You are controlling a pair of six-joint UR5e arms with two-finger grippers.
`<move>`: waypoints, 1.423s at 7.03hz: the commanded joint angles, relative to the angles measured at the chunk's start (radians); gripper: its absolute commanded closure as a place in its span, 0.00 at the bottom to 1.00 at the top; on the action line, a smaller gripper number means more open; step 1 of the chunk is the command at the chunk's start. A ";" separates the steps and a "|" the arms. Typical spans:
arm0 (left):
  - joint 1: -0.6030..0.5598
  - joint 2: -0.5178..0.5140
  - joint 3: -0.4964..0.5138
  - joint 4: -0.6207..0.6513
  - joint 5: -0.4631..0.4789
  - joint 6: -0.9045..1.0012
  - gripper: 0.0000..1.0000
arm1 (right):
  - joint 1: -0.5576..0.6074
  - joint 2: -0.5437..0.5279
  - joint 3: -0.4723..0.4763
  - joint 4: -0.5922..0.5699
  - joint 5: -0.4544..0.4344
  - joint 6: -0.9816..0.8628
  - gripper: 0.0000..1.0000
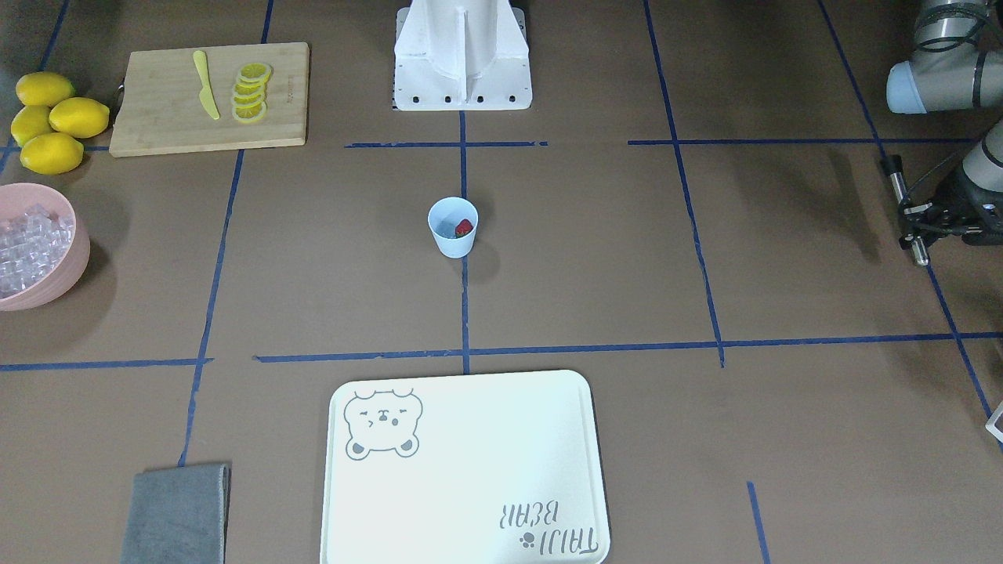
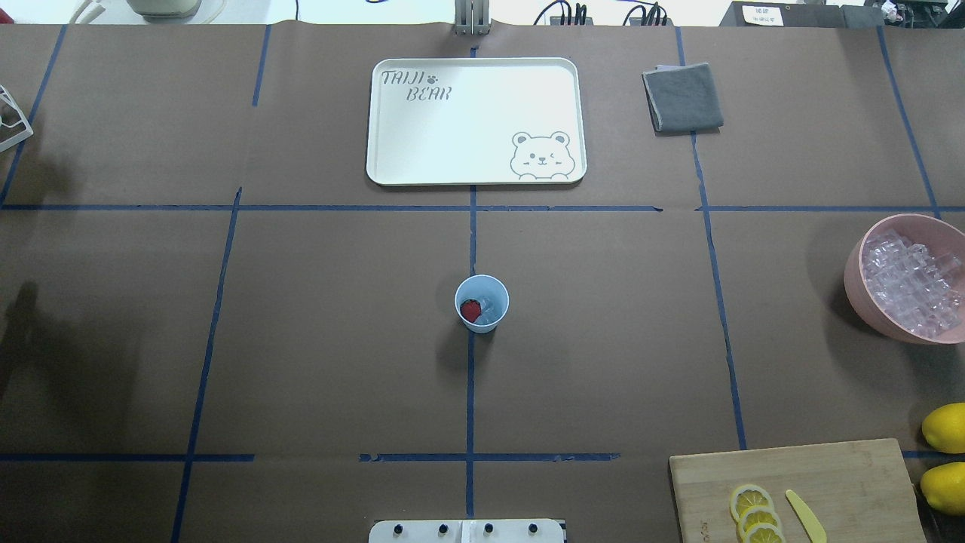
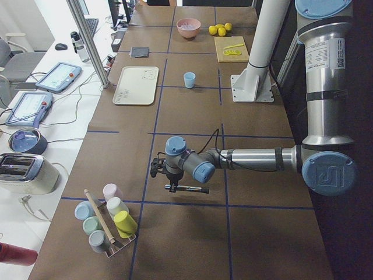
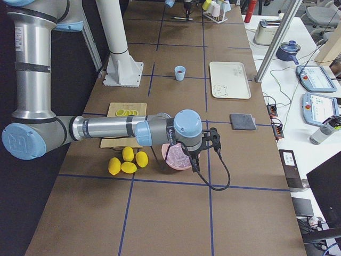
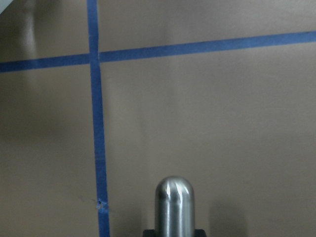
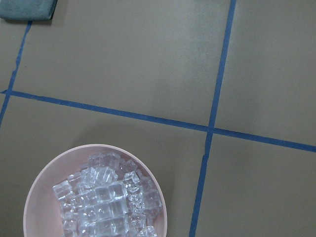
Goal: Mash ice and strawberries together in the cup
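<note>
The pale blue cup (image 1: 453, 235) stands upright at the table's middle and also shows in the overhead view (image 2: 482, 290). A red strawberry (image 2: 471, 310) and a little clear ice (image 2: 489, 307) lie inside it. More ice (image 6: 106, 197) fills the pink bowl (image 2: 859, 279). My left gripper (image 1: 915, 217) is far off to my left of the cup, shut on a metal muddler rod (image 1: 901, 196), whose rounded tip (image 5: 174, 197) hangs above bare table. My right gripper (image 4: 187, 154) hovers over the pink bowl; it is open.
A white bear tray (image 2: 392, 128) and a grey cloth (image 2: 682, 96) lie on the far side. A bamboo board (image 1: 157, 117) with lemon slices (image 1: 251, 92) and a yellow knife (image 1: 205, 84), and whole lemons (image 1: 55, 117), lie near the bowl. A rack of cups (image 3: 108, 224) stands beyond my left gripper.
</note>
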 commanded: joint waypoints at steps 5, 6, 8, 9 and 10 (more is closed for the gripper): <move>0.001 -0.085 0.086 0.009 0.011 -0.007 1.00 | 0.000 0.013 0.001 -0.002 -0.003 0.000 0.01; 0.001 -0.087 0.086 0.008 0.011 -0.007 0.99 | 0.001 0.013 0.003 -0.002 -0.003 0.000 0.01; 0.001 -0.090 0.084 0.008 0.009 -0.009 0.67 | 0.001 0.013 0.001 -0.002 -0.003 0.000 0.01; 0.001 -0.090 0.084 0.005 0.015 -0.001 0.10 | 0.001 0.013 0.001 -0.002 -0.003 0.000 0.01; 0.001 -0.090 0.083 0.000 0.073 -0.004 0.00 | 0.001 0.011 0.001 -0.002 -0.003 -0.002 0.01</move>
